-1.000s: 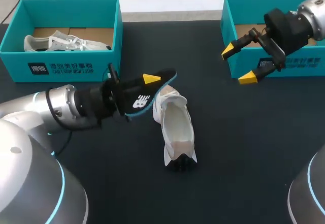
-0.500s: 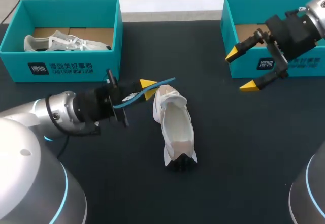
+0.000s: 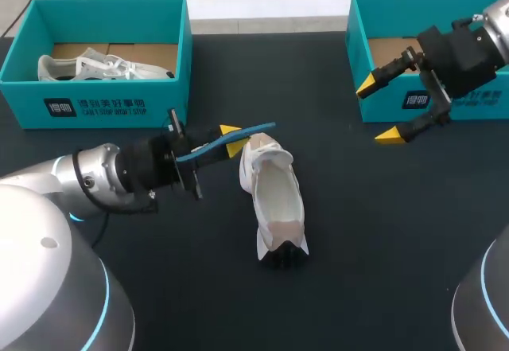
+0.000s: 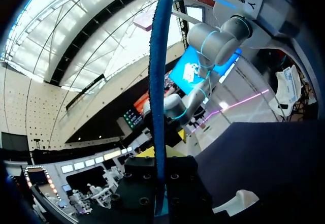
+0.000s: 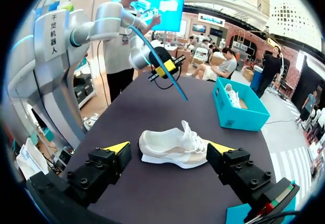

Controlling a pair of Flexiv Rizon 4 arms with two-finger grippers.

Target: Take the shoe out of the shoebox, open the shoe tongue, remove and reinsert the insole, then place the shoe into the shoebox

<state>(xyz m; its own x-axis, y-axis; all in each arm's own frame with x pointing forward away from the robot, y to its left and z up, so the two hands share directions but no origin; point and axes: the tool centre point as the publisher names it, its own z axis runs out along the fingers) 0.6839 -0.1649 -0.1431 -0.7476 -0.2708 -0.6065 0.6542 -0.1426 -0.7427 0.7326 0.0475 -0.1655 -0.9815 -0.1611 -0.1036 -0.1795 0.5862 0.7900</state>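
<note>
**Insole held edge-on beside an upright shoe**

The left claw (image 3: 229, 138) was closed on the insole (image 3: 258, 128), pinching it near one end. The free end reached out high above the white shoe (image 3: 274, 200), which stood upright on the surface (image 3: 358, 232), between the two boxes. The right claw (image 3: 378, 111) hung wide open and empty in front of the right shoebox (image 3: 352, 40), well apart from the shoe.

The likely trouble was reinsertion. Nothing braced the shoe, so a push from the insole could slide or roll it instead of entering the opening. Gripped only at one end, the soft insole might also buckle, or catch on the tongue.

A second earlier the insole had shown its flat black face to the head camera; it had since turned to a thin blue edge. The right claw had drifted slightly further right.
</note>
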